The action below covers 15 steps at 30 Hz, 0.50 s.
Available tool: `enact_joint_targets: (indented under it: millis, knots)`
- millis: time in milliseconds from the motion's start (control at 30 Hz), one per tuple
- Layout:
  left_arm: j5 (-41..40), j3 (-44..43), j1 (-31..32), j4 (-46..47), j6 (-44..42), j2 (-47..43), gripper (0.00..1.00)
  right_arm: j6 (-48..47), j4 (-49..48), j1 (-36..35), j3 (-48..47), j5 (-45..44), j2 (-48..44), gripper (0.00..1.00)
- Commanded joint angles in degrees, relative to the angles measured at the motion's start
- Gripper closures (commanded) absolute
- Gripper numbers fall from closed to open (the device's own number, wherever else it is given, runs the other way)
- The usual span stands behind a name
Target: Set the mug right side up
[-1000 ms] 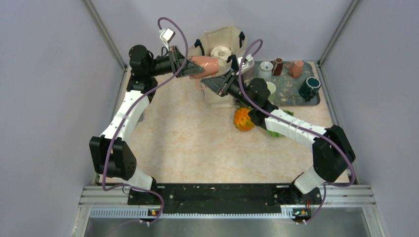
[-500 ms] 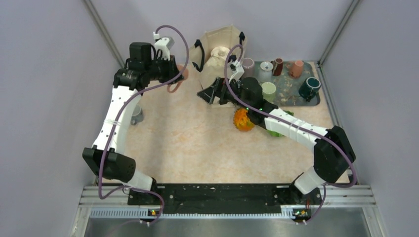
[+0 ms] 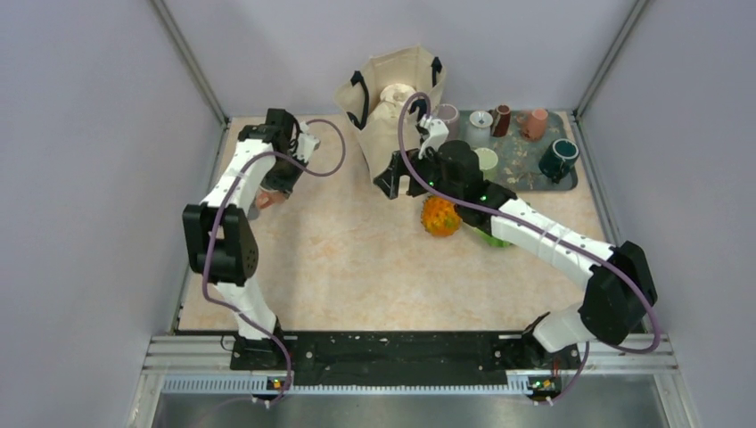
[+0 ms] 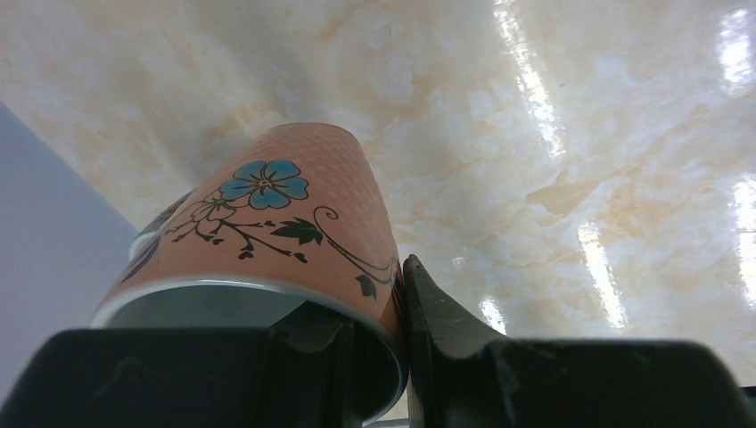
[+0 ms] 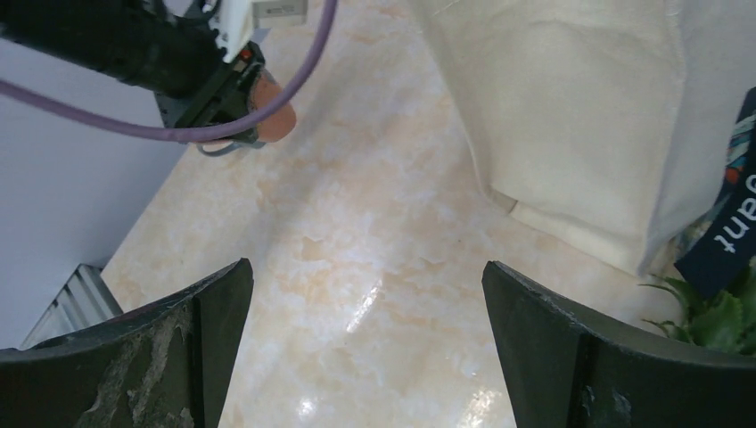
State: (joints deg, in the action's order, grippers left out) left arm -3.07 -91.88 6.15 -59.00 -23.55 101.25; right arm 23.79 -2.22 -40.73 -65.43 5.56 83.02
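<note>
At the far left of the beige marble-patterned counter (image 3: 357,267), close to the grey side wall, the left pincer (image 4: 383,312) pointed downward and was nearly closed on the rim of a salmon-pink mug (image 4: 267,223) painted with a blue flower and a black vine. One finger sat inside the mouth and the other pressed against the outer wall. The mug's open mouth faced up toward the wrist and its base pointed at the counter; whether the base touched the surface could not be told. From above, only a sliver of the mug (image 3: 265,200) showed under the arm. Toward the middle, at the back, stood a cream canvas tote bag (image 3: 392,89) with dark handles. Just in front of it hovered the right pincer (image 5: 365,267), its jaws spread wide with nothing between them, aimed across the counter toward the mug (image 5: 272,111). Beneath that arm lay an orange spiky ball (image 3: 439,214) beside a green leafy thing (image 3: 495,236). At the far right, a grey tray (image 3: 526,178) carried several small cups and a dark teal mug (image 3: 560,156).
</note>
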Motion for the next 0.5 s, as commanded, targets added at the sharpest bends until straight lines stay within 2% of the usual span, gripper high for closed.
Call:
enact_joint_targets:
  millis: [0, 267, 467]
  knots:
    - [-1.02, -6.24, -2.07, -2.04, -2.16, 5.1, 1.0, -4.01, 1.46, -0.49, -2.04, -3.76, -4.6, 0.01]
    - [1.61, -7.17, -3.31, -3.47, -2.6, 12.02, 1.0, -5.21, 2.08, -0.51, -0.96, -5.3, -6.58, 0.01]
    - [8.65, -7.65, -4.88, -5.55, -4.37, 14.35, 0.98, -5.79, 2.05, -0.54, -0.5, -7.09, -7.12, 0.01]
